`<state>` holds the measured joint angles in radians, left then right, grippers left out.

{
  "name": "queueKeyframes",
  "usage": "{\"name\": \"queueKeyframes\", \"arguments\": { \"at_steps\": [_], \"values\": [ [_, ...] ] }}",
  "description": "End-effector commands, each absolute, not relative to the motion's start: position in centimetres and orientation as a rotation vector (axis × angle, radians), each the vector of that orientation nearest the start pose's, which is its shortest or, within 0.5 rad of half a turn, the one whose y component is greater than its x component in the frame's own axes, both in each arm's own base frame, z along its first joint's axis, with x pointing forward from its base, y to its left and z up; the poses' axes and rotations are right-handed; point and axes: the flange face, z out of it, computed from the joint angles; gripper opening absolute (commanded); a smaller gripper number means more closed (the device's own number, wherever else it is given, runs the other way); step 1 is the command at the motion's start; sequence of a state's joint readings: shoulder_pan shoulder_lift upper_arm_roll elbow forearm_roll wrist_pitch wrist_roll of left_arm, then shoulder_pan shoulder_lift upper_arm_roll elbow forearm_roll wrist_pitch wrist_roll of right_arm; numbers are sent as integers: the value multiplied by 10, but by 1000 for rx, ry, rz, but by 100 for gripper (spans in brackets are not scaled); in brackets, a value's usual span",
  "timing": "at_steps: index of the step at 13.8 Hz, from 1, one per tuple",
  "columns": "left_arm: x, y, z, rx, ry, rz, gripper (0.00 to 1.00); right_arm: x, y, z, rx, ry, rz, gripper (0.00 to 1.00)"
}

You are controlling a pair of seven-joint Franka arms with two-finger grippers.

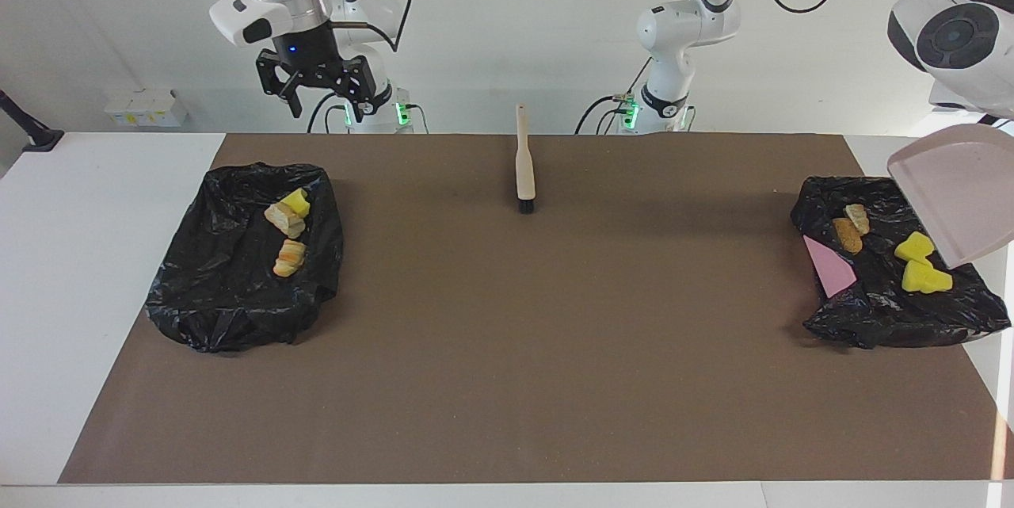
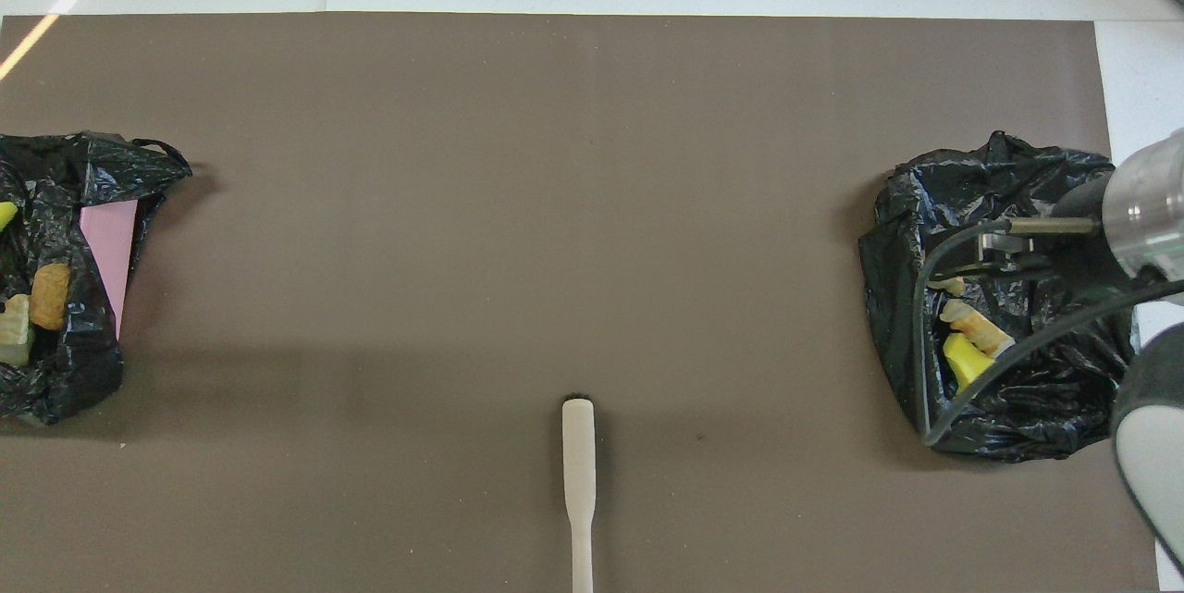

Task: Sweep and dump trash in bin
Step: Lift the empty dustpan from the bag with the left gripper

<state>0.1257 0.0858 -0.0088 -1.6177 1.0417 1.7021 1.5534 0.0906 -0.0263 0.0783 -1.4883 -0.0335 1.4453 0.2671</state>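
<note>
trash: three scraps (image 1: 287,231) in bag-lined bin (image 1: 238,254), right arm's end; four (image 1: 887,250) in other bin (image 1: 887,310) | dustpan (image 1: 954,203) raised over it; left tool unseen, clamped | right tool (image 1: 317,84) spread, empty | brush (image 1: 524,167) on surface

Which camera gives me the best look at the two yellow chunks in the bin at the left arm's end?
The facing view: both yellow chunks lie in plain sight on the black bin bag, beside the raised dustpan. The overhead view cuts that bag at its edge, showing only a yellow sliver.
</note>
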Motion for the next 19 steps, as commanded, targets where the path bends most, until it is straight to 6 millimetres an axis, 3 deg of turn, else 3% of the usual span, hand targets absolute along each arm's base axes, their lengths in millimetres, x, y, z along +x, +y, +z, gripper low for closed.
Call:
{"name": "queueKeyframes", "arguments": {
  "at_steps": [1,3,8,10,13,16,18,19],
  "values": [
    [573,124,603,-1725,1672,905,0,542,78,672,-3184,155,22,100],
    [567,95,590,-1895,1667,830,0,540,78,673,-3177,173,19,100],
    [553,22,537,-2256,1516,682,0,538,52,667,-3152,255,53,100],
    [547,-19,534,-2368,1376,595,0,534,51,664,-3156,256,67,100],
    [534,-58,528,-2579,1169,496,0,527,48,661,-3159,249,84,100],
    [525,-110,526,-2676,1073,417,0,526,45,660,-3160,257,88,100],
    [525,-133,523,-2896,921,347,0,523,45,658,-3162,252,95,100],
    [523,-163,522,-2981,819,320,0,522,44,658,-3162,254,98,100]
  ]
}}
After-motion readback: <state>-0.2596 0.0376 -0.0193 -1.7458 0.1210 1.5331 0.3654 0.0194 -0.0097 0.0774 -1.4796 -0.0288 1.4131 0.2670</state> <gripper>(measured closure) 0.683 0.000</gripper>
